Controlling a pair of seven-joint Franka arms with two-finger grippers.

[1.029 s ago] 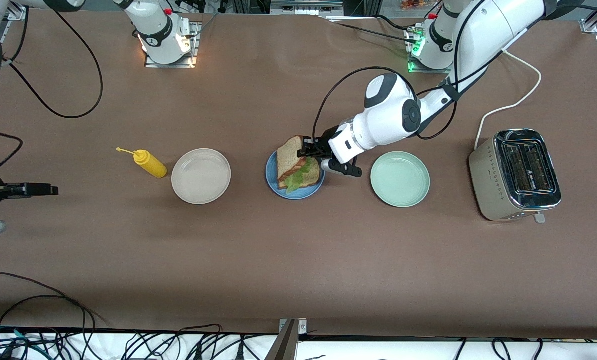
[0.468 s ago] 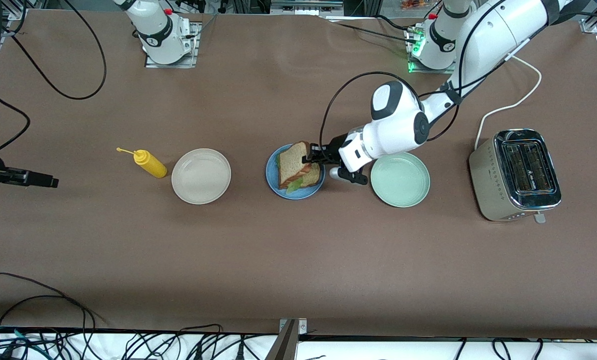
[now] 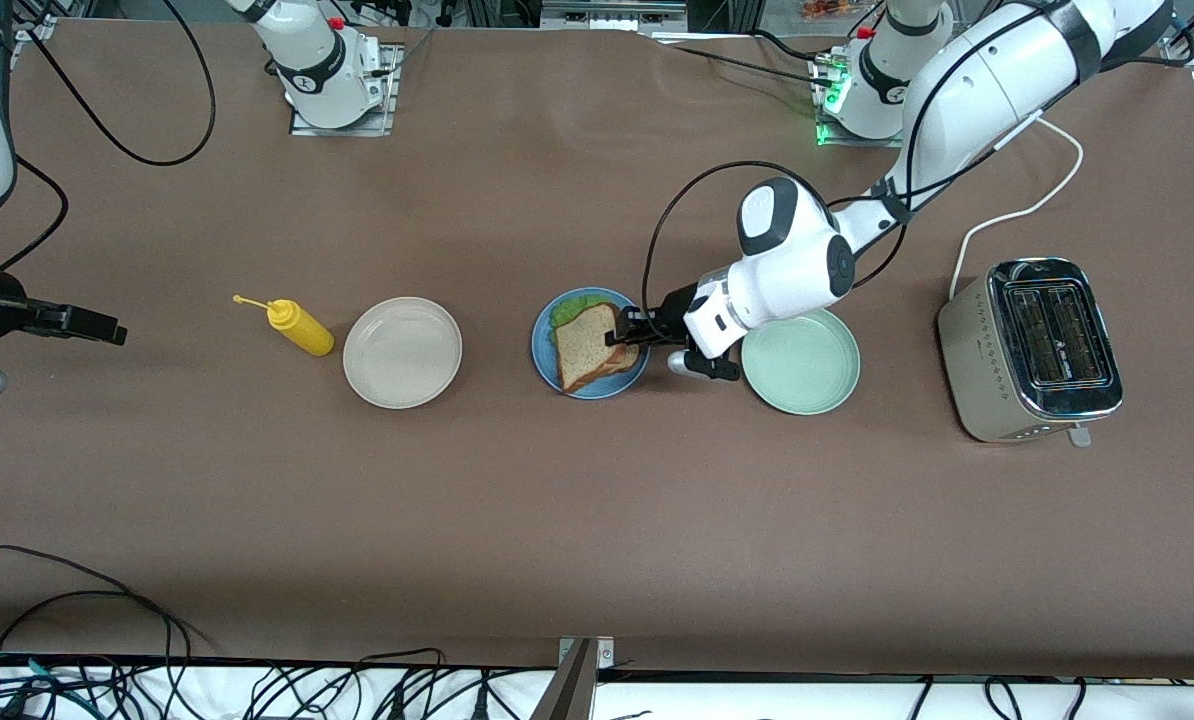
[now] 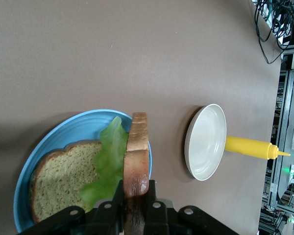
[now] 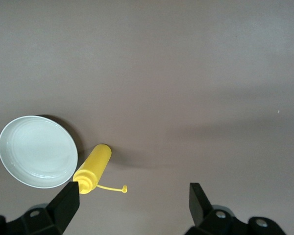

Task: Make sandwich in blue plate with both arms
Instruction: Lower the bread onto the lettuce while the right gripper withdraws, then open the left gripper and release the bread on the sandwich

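- Blue plate (image 3: 544,362) mid-counter, between cream plate (image 3: 402,352) and green plate (image 3: 800,360).
- Sandwich (image 3: 587,348) on it: lettuce (image 3: 569,305) showing at the rim, top slice (image 4: 137,161) pinched edge-on, tilted (not yet flat).
- Left gripper (image 3: 625,329) over the plate's edge, fingers narrow on that slice.
- Right gripper (image 5: 134,200) waiting wide apart, well off near the mustard bottle (image 3: 297,326).

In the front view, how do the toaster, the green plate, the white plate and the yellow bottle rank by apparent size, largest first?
1. Toaster
2. Green plate and white plate: they look alike, so no ranking between them
3. Yellow bottle
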